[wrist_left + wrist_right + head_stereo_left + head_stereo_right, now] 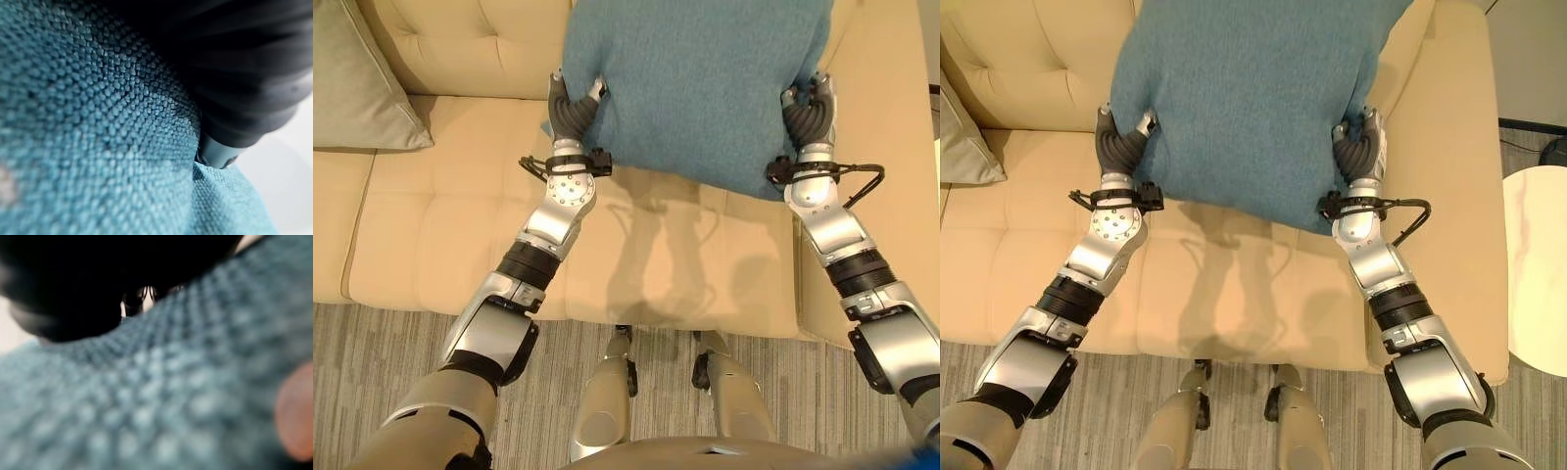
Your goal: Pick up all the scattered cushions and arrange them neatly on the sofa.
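a large teal cushion (pixel 695 83) is held up over the seat of a cream sofa (pixel 460 225), carried between the robot's two hands. the left hand (pixel 573 106) clamps the cushion's left edge, its thumb curled onto the fabric on top. the right hand (pixel 810 108) does the same at the cushion's right edge. gripping both sides this way likely keeps the wide, soft cushion flat and steady while it is positioned. the cushion's far end reaches toward the sofa's tufted backrest (pixel 470 49), and its near edge hangs free above the seat, casting a shadow there. a grey-green cushion (pixel 357 88) already leans against the backrest, well to the left of the teal cushion. a pale round table (pixel 1536 274) stands beyond the sofa's right arm. judging by this, the teal cushion is about to be set against the backrest.
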